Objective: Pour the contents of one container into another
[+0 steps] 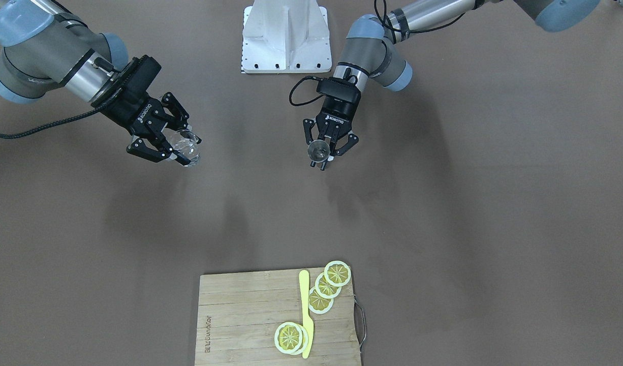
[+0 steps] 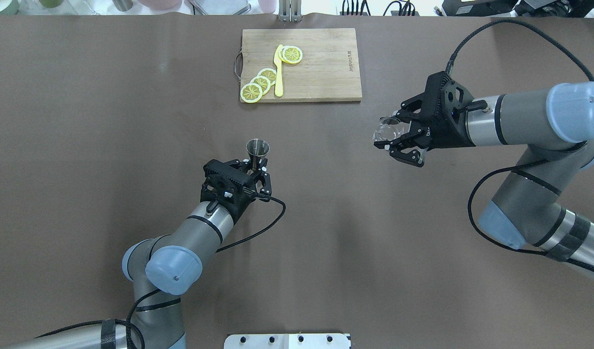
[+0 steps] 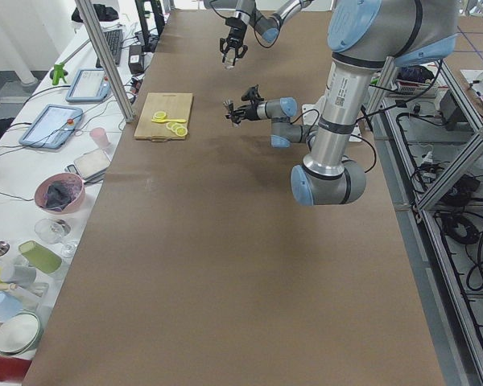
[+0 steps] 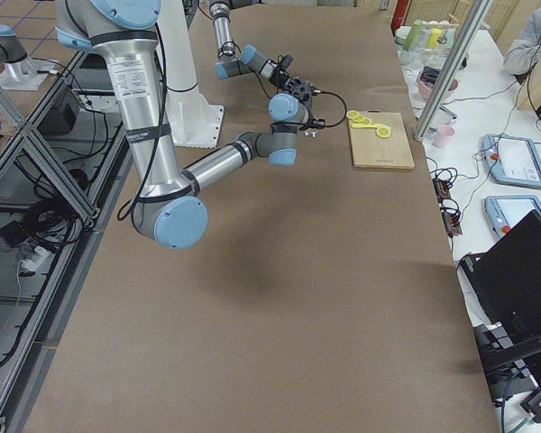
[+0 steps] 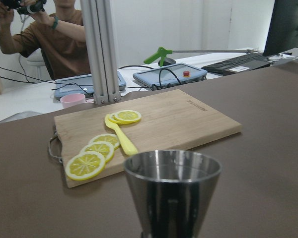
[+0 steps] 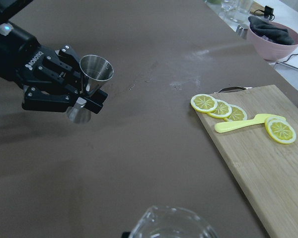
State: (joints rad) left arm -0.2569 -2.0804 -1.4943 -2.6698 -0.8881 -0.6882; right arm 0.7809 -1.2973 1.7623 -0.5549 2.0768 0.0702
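The brown table [image 1: 443, 203] carried a wooden cutting board [image 1: 240, 315] near the operators' edge. Front view: the right gripper [image 1: 186, 149] pinched the clear glass [image 1: 183, 142], held off the surface. Overhead view: the left gripper [image 2: 257, 168] clamped the jigger [image 2: 257, 147] at its waist, upright, well apart from the glass. Right wrist view: lemon slices [image 6: 219, 108] lay beside a yellow knife [image 6: 241, 123] on the board.

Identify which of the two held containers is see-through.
The glass in the right gripper: it is clear and colourless. The other, the jigger in the left gripper, is opaque grey metal.
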